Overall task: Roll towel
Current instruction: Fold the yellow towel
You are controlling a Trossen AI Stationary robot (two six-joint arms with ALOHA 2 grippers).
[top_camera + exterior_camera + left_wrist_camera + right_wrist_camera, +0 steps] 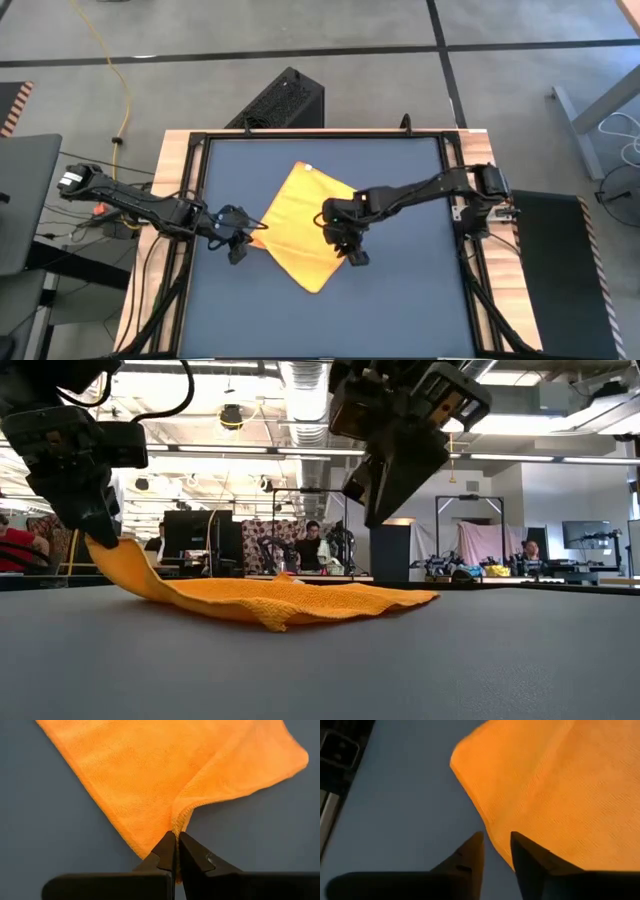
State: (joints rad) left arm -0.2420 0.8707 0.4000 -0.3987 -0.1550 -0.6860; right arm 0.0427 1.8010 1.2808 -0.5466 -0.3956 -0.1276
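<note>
The towel [305, 228] lies near the middle of the dark table [400, 310], spread almost flat as a diamond, one corner toward my left side and its lower corner toward the front edge. It is not rolled at all yet. Only the left corner is lifted off the surface; the rest stays down, with one soft wrinkle across the middle.

My left gripper [176, 851] is pinched tight on that left corner, with the hem caught between the two tips, and it holds the cloth a little above the table. My right gripper [496, 847] has its fingers somewhat apart and holds nothing; it hangs just above the right edge of the towel, with the edge running below and between the fingertips.

I judge the step in hand is to get a second grip, so both hands can begin to turn one side over. To do this well, I should bring the right fingers down with one on each side of the hem and close only when the cloth is really between them, not on the table. I should keep the left corner low, because pulling it up or away will drag the whole towel and make more wrinkles.
</note>
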